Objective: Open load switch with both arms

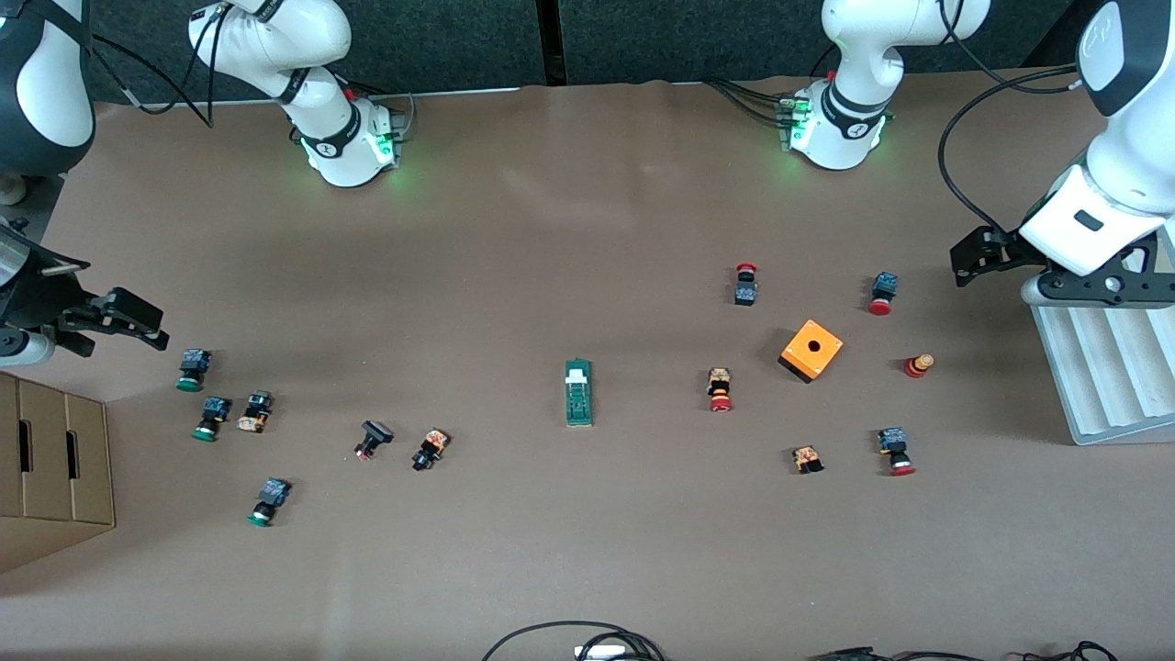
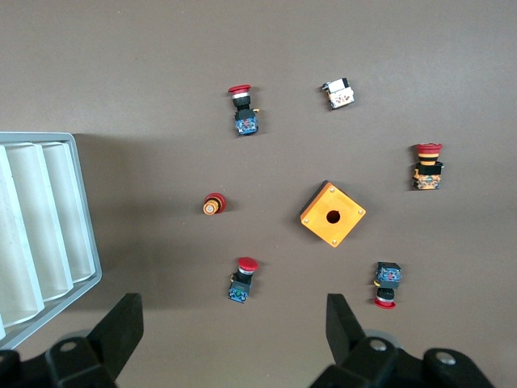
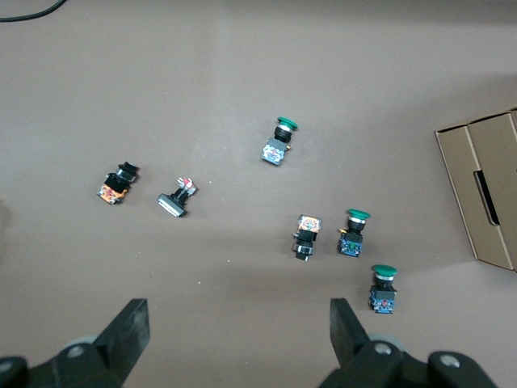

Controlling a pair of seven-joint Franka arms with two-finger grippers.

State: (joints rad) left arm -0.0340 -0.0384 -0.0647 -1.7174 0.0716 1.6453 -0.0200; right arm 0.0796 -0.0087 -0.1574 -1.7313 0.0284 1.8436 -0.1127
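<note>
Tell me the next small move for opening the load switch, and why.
Probably bring both arms in over the load switch. It lies alone mid-table, untouched. The left tool hangs open at its own end, beside the grey tray; the right tool hangs open at the other end, above the green push buttons. Neither is near the switch.

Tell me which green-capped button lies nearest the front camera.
The green button lying alone, nearer the camera than the cardboard box's top edge; the other two sit farther up.
</note>
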